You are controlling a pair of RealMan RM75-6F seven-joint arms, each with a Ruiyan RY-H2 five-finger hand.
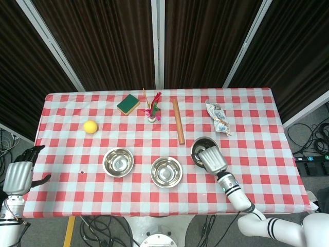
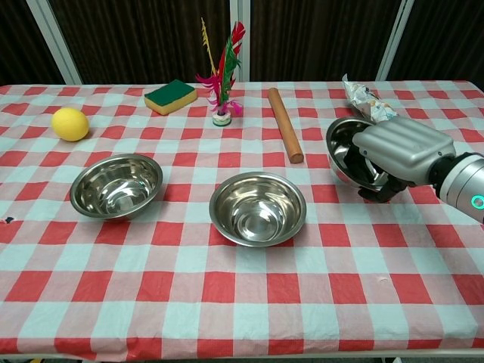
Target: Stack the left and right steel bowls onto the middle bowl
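Three steel bowls are in play. The left bowl (image 1: 117,161) (image 2: 116,185) and the middle bowl (image 1: 166,171) (image 2: 258,208) stand on the checked table (image 1: 67,185) (image 2: 189,302). My right hand (image 1: 212,159) (image 2: 398,151) grips the right bowl (image 1: 199,149) (image 2: 344,150) by its near rim, fingers inside; the bowl is tilted away from the middle and lifted off the cloth. My left hand (image 1: 18,175) hangs open off the table's left edge, seen only in the head view.
A wooden rolling pin (image 1: 178,128) (image 2: 284,134) lies just behind and left of the held bowl. A snack packet (image 1: 218,118) (image 2: 369,102) lies behind it. Farther back are a feather shuttlecock (image 1: 152,109) (image 2: 221,98), a green sponge (image 1: 128,104) (image 2: 170,96) and a lemon (image 1: 90,126) (image 2: 69,124).
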